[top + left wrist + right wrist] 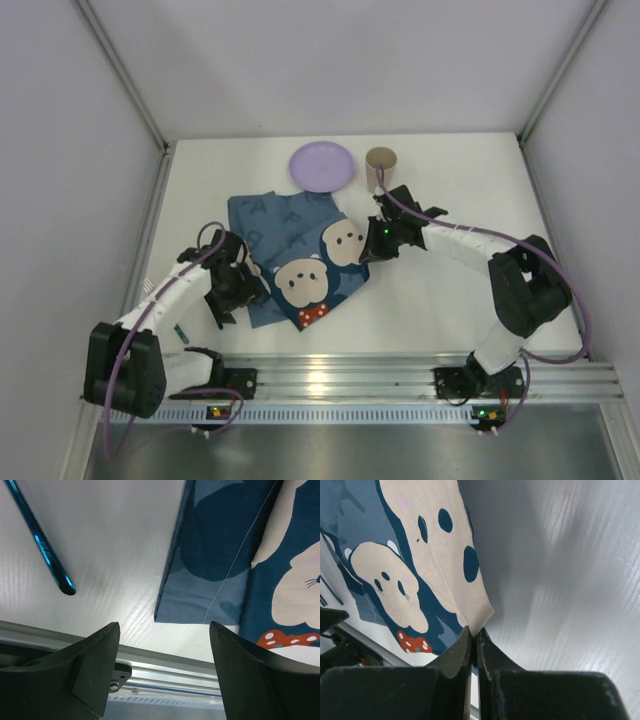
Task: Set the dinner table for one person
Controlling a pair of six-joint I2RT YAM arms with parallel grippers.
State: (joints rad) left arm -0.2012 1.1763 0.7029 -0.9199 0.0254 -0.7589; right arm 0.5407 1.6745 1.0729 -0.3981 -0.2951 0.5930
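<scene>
Left claw [164, 627]: jaws spread and holding nothing, poised over the near corner of the placemat [290, 250], close to the rail [400, 372]. Teal utensil [44, 550]: lies on the white tabletop [450, 300] to the left of the cloth; I cannot tell its type. The placemat sits mid-tabletop, askew and partly folded. Purple plate [322, 165]: on the tabletop at the cloth's far edge. Right claw [473, 636]: jaws closed, pinching the placemat's right-hand corner. Tan cup [381, 160]: upright, just right of the plate. As I read it, the setting is at an early stage. The mat wants flattening, and plate, cup and utensil are not yet arranged on it.
</scene>
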